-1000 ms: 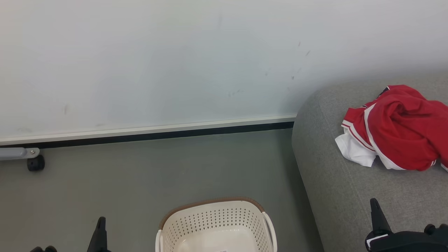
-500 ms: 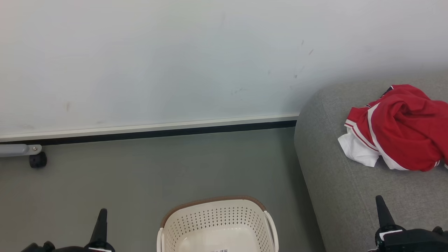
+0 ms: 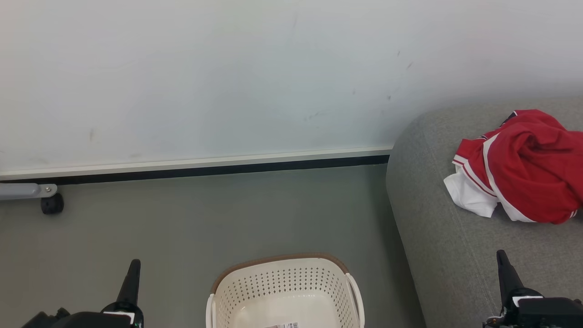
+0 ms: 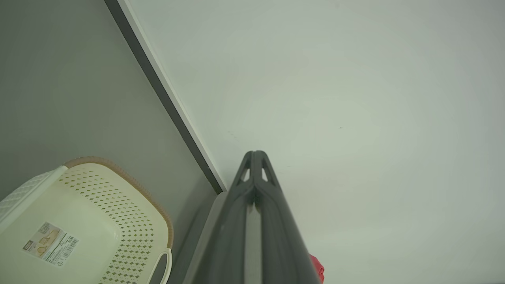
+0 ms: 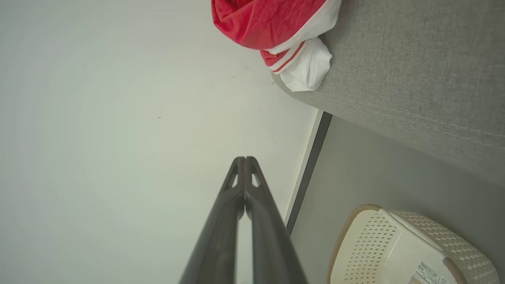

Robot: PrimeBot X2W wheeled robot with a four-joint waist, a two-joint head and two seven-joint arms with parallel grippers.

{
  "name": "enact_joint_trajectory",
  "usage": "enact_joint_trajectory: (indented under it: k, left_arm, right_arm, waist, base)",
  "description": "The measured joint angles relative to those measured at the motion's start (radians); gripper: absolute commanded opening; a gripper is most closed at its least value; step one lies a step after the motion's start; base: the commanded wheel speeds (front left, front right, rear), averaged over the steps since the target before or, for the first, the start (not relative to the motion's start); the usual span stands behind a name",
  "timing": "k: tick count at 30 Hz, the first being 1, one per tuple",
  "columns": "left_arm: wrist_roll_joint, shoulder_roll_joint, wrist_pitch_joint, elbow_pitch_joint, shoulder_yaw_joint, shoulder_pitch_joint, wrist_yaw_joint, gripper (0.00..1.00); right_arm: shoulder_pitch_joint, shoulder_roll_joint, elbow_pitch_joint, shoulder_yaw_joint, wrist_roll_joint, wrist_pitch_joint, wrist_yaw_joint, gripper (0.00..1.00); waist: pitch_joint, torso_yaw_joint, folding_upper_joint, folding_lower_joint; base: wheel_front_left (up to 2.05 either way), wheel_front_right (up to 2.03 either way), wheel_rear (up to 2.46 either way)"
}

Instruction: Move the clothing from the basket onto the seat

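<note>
Grey floor (image 3: 205, 214) meets pale wall (image 3: 227, 68); the clothing (image 3: 524, 173) lies heaped on the seat (image 3: 437, 255), apart from the basket (image 3: 282, 291) on the floor. Left gripper (image 4: 255, 154) and right gripper (image 5: 244, 159) are pressed closed, holding nothing.

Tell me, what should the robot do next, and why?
Probably just rest both arms: the clothing already lies on the seat, the basket looks empty where visible, and the left gripper and right gripper are shut, holding nothing.
</note>
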Motion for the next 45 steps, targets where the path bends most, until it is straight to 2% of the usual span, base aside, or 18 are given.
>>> enact_joint_trajectory:
  k: [12,45]
  left_arm:
    - [-0.156,-0.015,0.043,0.023,0.028,-0.041,-0.027,0.00]
    - [-0.172,-0.016,0.046,0.026,0.029,-0.044,-0.034,0.00]
  right_arm:
    - [-0.016,0.011,0.015,-0.050,0.174,0.049,0.032,0.00]
    - [-0.020,0.012,0.016,-0.052,0.177,0.049,0.033,0.00]
  waist:
    - [0.006,0.008,0.0000,0.0000]
    - [0.006,0.009,0.0000,0.0000]
  base:
    - [0.00,0.00,0.00]
    - [0.00,0.00,0.00]
